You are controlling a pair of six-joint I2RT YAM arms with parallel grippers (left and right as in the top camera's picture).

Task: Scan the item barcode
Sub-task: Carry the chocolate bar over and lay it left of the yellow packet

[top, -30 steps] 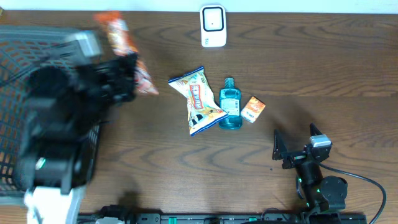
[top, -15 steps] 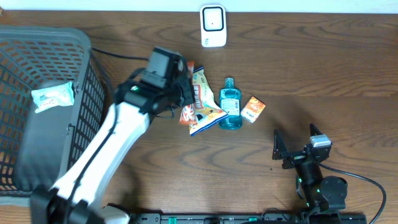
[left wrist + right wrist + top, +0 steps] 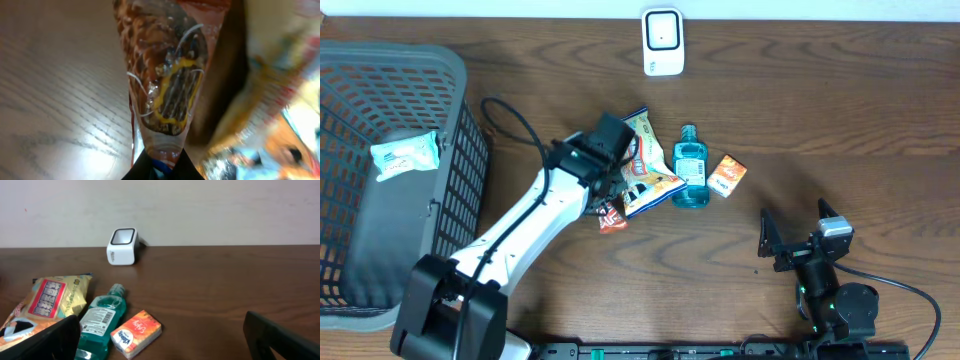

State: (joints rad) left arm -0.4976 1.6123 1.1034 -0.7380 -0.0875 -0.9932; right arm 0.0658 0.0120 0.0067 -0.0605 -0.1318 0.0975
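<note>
Red-brown foil, the snack packet, is hanging clenched at one end in the left gripper. It is sitting low over the wooden bench, just near-left of a large crisp bag; whether it is touching the wood cannot be told. The white scanner is standing at the far edge, well apart from the packet. A teal bottle is lying against the bag's right side, with an orange box just beside it. At the left, a dark basket is holding a pale packet. The right gripper is resting near right, jaws spread wide and grasping nothing.
</note>
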